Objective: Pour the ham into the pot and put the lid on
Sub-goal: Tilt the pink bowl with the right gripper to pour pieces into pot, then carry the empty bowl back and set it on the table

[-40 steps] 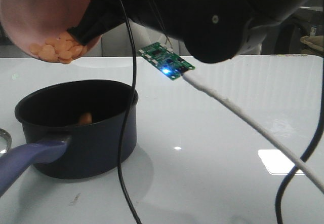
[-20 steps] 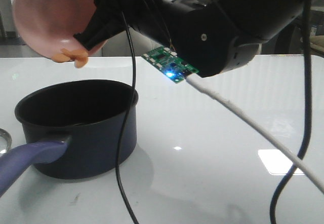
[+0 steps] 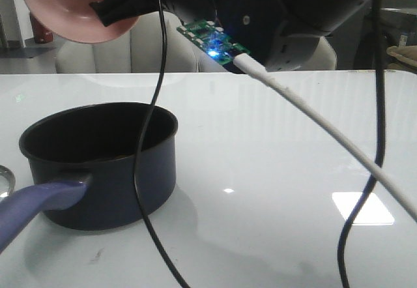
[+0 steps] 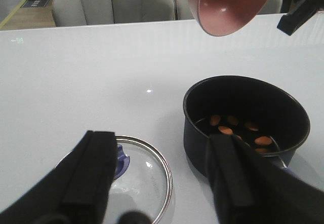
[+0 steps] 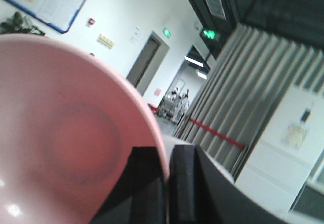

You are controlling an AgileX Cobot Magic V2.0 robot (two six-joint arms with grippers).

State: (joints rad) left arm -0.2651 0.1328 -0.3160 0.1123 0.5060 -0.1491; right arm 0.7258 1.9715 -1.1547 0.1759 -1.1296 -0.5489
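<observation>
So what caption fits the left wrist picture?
Ham sits in the pot; empty pink bowl above, lid waiting.

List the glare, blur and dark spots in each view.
Front view: window glare patch on the table, blue LED bloom on the circuit board, pot interior too dark to read. Left wrist view: soft overall, open fingers blurred in the foreground, ham still legible. Right wrist view: bowl close and defocused; corridor lights blown out.

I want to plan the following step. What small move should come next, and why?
Probably the right gripper should carry the empty pink bowl aside: the ham already lies in the pot, and the lid waits under the open left gripper.
</observation>
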